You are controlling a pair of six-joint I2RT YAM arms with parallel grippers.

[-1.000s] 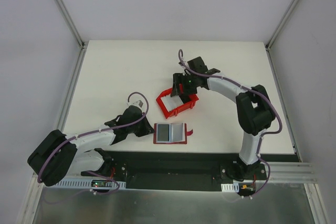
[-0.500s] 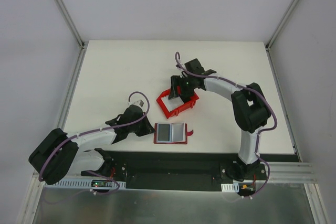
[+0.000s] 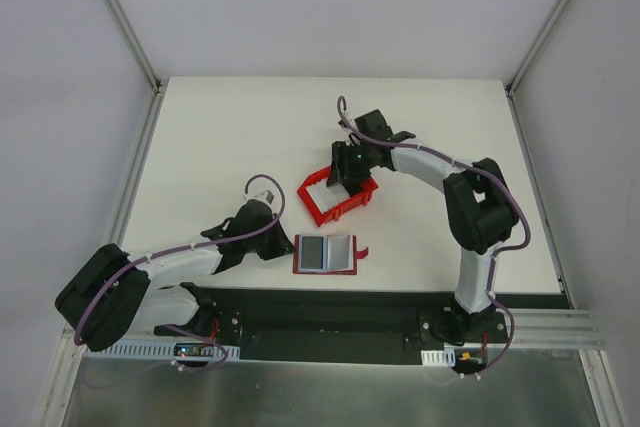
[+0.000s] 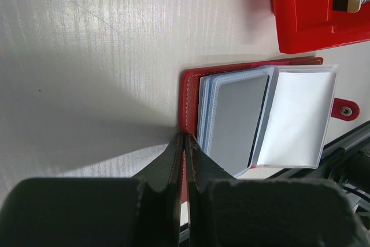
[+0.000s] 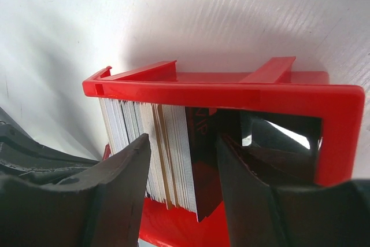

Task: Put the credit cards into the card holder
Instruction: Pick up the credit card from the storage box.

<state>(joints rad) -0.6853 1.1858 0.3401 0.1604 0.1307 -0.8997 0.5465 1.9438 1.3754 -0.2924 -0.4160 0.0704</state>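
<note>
The card holder [image 3: 325,253] lies open and flat on the white table [image 3: 220,137], low in the centre of the overhead view, just ahead of the black base strip, its closing tab [image 4: 346,110] pointing toward the right of the frame. The left wrist view shows its red cover with pale sleeves fanned out, a grey card [image 4: 237,117] in one pocket and a whitish pocket beside it. The left gripper [image 3: 275,247] sits at the holder's left edge with its jaws closed and the thin edge of the red cover pinched between them. Just above the holder and slightly right in the overhead view sits a red plastic bin [image 3: 322,209], tilted on the table. The right gripper [image 5: 184,143] reaches into it. Its fingers [image 5: 115,189] stand apart on either side of the credit cards [image 5: 167,154], which stand on edge in a packed row, whitish ones at the left and a dark card [image 5: 205,166] at the right. Whether the pads are pressing on the cards cannot be told.
</note>
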